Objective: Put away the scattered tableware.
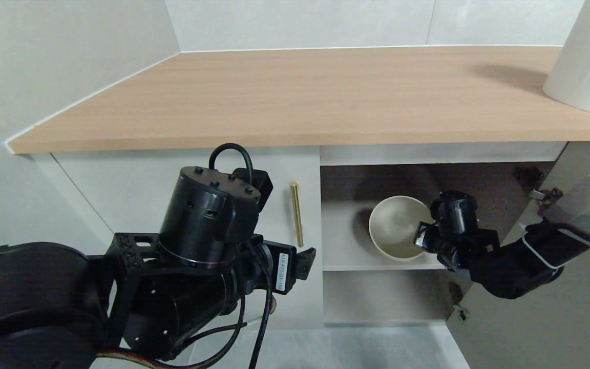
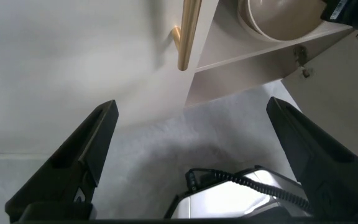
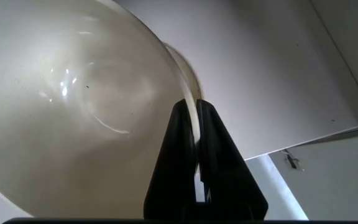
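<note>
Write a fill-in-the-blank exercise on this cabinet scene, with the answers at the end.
1. The right gripper pinches the cream bowl by its ____.
2. The bowl is in the ____ compartment, above the shelf board.
3. The left gripper is ____ and holds nothing.
4. The cabinet door with the brass handle is ____.
Missing words: rim; upper; open; closed.

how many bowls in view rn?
1. The bowl is tilted at the upper cabinet shelf, its rim pinched by the right gripper. Others may be hidden deeper inside or behind the closed door.
</note>
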